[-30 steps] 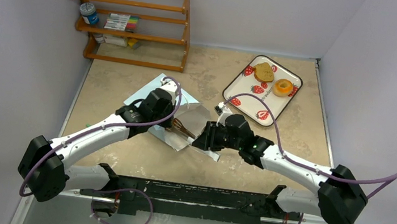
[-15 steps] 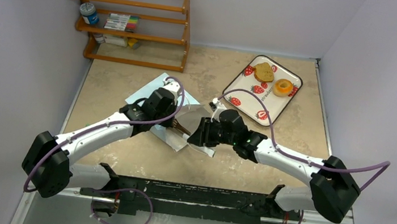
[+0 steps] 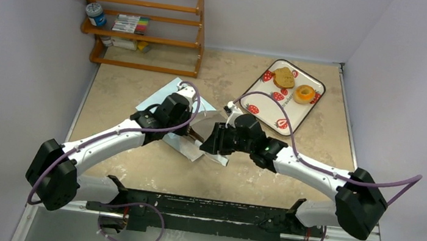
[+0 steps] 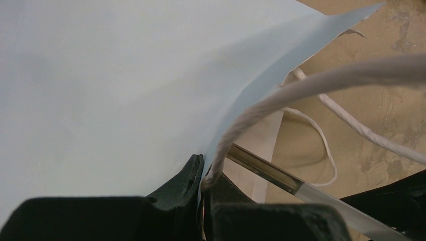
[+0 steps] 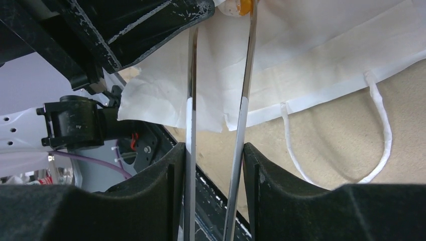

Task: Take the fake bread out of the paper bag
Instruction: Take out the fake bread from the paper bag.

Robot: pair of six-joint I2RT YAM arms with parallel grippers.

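— Where is the roll (image 5: 235,6)?
— Straight ahead of the right jaws, on the white lining of the paper bag (image 5: 311,55). It sits between the far ends of the tongs (image 5: 191,100) that those jaws clench. Only its end shows, so I can't tell its long axis.
— And the left jaws?
— Clenched on the bag's lip and cord handle (image 4: 351,75). The right arm is nearer, so I'd judge a straight pull back.

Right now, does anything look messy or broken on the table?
Yes. The paper bag is lying on its side, not standing, and its rim corner looks ragged, maybe torn, in the left wrist view. The left gripper pinches that rim by the cord handle. The right gripper holds metal tongs.
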